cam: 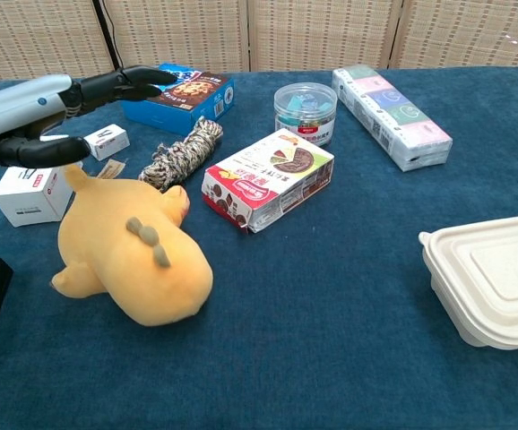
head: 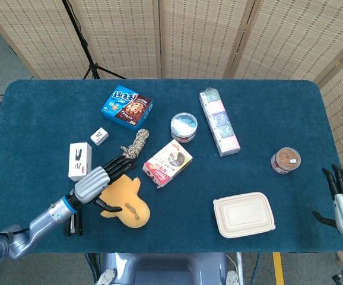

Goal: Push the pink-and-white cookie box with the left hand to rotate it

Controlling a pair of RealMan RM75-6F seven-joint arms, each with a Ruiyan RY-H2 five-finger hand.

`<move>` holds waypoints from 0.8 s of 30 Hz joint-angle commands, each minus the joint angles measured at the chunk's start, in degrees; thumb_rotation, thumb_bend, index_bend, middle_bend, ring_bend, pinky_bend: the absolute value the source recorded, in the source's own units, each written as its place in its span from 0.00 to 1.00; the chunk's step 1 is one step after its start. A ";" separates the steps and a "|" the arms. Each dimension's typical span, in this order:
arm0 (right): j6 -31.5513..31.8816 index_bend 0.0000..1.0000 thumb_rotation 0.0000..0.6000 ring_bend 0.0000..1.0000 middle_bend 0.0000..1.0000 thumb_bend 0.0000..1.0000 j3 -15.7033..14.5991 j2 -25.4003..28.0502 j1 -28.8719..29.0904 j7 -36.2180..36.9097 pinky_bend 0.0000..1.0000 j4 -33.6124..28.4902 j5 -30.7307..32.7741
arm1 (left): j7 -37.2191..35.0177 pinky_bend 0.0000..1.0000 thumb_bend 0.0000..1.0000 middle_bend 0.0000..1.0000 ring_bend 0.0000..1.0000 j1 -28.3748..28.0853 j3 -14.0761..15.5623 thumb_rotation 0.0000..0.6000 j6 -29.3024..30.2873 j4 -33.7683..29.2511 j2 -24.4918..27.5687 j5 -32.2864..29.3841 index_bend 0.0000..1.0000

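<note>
Pink-and-white cookie box (head: 168, 162): lies flat and askew at mid-bench (head: 266, 119), just right of a rope bundle (head: 133, 145). Judged light, stiff cardboard, likely to slide on the cloth; best pushed near a short end. Its far side is hidden. Left robot hand (head: 98, 181): fingers spread, empty, clear of the box, over a yellow plush toy (head: 126, 202). Right robot hand (head: 342, 200): fingers extended, empty, partly cut off.

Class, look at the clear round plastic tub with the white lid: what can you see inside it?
The clear round plastic tub holds small pale blue and white items, visible through its wall. What they are is too small to tell, and its red label hides the lower part.
</note>
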 commanded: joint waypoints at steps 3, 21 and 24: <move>0.38 0.00 1.00 0.00 0.00 0.00 0.02 0.24 -0.15 0.20 0.00 -0.30 -0.24 | 3.03 0.00 0.00 0.00 0.00 1.32 0.30 0.12 1.67 -4.18 4.17 0.55 0.00; 2.07 0.00 1.00 0.00 0.00 0.00 -0.40 1.14 -0.34 -0.01 0.00 -2.29 -3.13 | 26.19 0.00 0.00 0.00 0.00 19.34 2.98 1.00 10.75 -22.18 23.82 -8.67 0.00; 2.81 0.00 1.00 0.00 0.00 0.00 -0.39 1.31 -0.45 -0.71 0.00 -2.48 -3.81 | 29.67 0.00 0.00 0.00 0.00 22.65 2.95 1.00 12.63 -25.50 25.48 -10.45 0.00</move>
